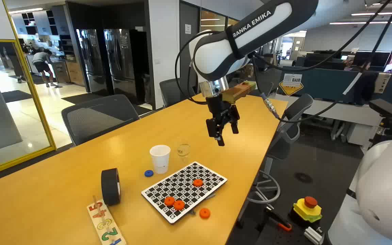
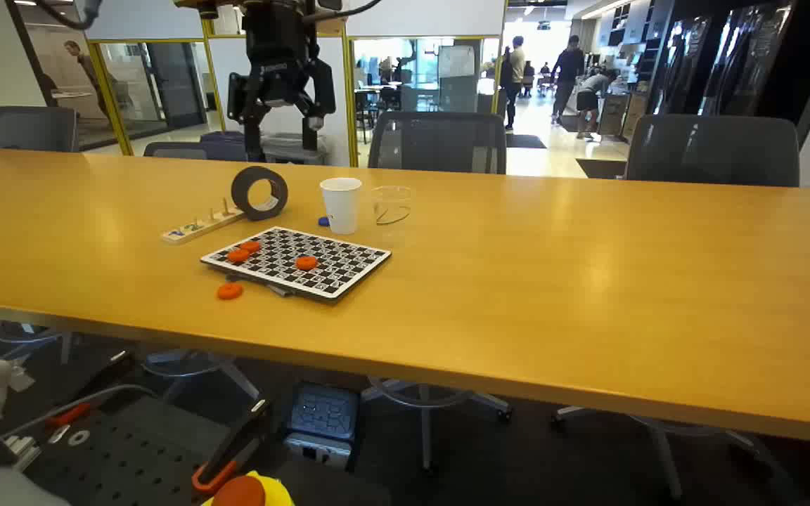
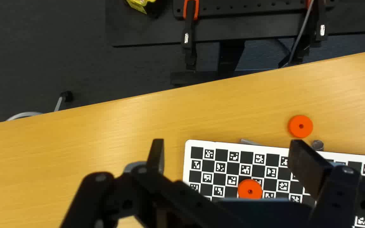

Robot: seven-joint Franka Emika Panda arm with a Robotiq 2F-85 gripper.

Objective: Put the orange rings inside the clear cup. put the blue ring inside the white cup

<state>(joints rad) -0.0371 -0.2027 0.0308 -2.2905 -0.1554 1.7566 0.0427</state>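
Several orange rings show in both exterior views. One [image 1: 197,182] [image 2: 306,263] lies alone on a checkered board, two [image 1: 174,203] [image 2: 244,251] lie close together at its other end, and one [image 1: 205,213] [image 2: 230,290] is on the table beside it. The wrist view shows a ring on the board [image 3: 250,189] and the table ring [image 3: 300,126]. The white cup [image 1: 160,159] [image 2: 341,205] stands upright beside the clear cup [image 1: 183,150] [image 2: 391,204]. The blue ring [image 1: 148,173] [image 2: 323,221] lies by the white cup. My gripper [image 1: 227,136] [image 2: 282,147] [image 3: 227,145] is open, empty, high above the table.
The checkered board [image 1: 221,179] [image 2: 370,260] [image 3: 188,158] lies on the table [image 1: 80,163], with grey pieces under its edge. A black roll [image 1: 110,186] [image 2: 240,190] stands by a numbered wooden peg board [image 1: 104,224] [image 2: 201,226]. Chairs line the table.
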